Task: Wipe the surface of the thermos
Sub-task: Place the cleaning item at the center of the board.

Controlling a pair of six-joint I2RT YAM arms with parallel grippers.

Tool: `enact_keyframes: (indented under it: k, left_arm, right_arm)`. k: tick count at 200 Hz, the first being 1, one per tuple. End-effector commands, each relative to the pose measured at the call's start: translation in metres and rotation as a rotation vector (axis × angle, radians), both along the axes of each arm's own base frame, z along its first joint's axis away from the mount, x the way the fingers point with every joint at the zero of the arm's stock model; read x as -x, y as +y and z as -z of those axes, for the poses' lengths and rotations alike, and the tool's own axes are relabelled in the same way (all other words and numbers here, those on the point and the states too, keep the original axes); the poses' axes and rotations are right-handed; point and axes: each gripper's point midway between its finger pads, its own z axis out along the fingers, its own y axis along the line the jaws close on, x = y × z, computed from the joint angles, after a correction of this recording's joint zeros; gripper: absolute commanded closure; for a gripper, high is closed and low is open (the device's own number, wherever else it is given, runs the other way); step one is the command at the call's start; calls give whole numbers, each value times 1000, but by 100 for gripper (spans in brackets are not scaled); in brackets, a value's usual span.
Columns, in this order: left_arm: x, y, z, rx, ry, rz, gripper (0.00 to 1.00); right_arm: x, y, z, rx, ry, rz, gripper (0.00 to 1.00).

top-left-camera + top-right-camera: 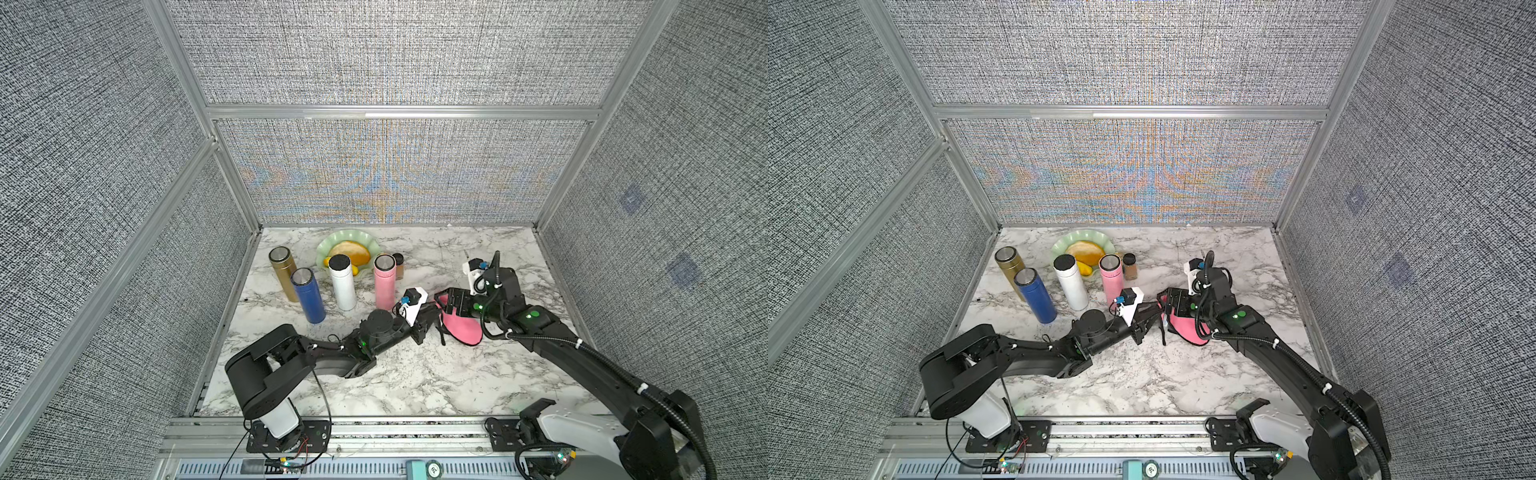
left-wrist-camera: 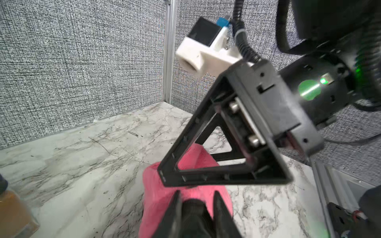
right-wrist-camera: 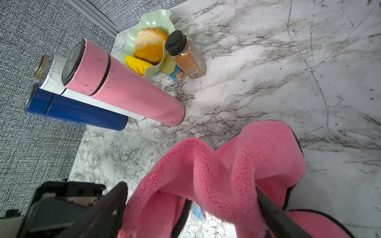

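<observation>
Several thermoses stand at the back left: gold (image 1: 284, 270), blue (image 1: 308, 297), white (image 1: 344, 286) and pink (image 1: 384, 282). The pink thermos (image 3: 127, 92) is nearest the grippers, and neither gripper touches it. A pink cloth (image 1: 459, 328) with black trim is bunched up in the air between the two grippers. My left gripper (image 1: 434, 311) is shut on the cloth's (image 2: 165, 197) near edge. My right gripper (image 3: 191, 193) stands open, with the cloth (image 3: 226, 164) draped between its fingers and over one of them.
A green scalloped plate (image 1: 328, 243) with bread and yellow food sits behind the thermoses. A spice jar (image 3: 185, 55) and a small can (image 3: 175, 72) stand beside it. Grey walls close in the left, back and right sides.
</observation>
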Motion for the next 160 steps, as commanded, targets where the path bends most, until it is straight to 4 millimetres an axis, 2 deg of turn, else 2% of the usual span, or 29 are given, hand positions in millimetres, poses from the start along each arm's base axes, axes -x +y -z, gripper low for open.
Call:
enact_keyframes:
  k: [1, 30, 92, 118, 145, 153, 160]
  left_arm:
    - [-8, 1, -5, 17, -40, -43, 100]
    - [-12, 7, 5, 5, -33, -78, 100]
    - [-13, 5, 25, -24, -16, -81, 100]
    - [-16, 20, 33, -30, -23, -142, 100]
    - [-14, 33, 43, -40, -22, -174, 100]
    - [-11, 30, 45, -43, -25, -149, 100]
    - [-8, 24, 48, -53, -26, -114, 100]
  right_arm:
    - [-4, -3, -8, -5, -40, 26, 10]
    - [-10, -23, -8, 27, -62, 127, 11]
    - [-11, -85, -25, 62, -134, 352, 11]
    - [-12, -128, -27, 61, -121, 500, 10]
    - [-2, -187, -15, 195, -54, 767, 10]
    - [0, -194, -11, 210, -38, 796, 10]
    - [-2, -190, -8, 194, -40, 772, 10]
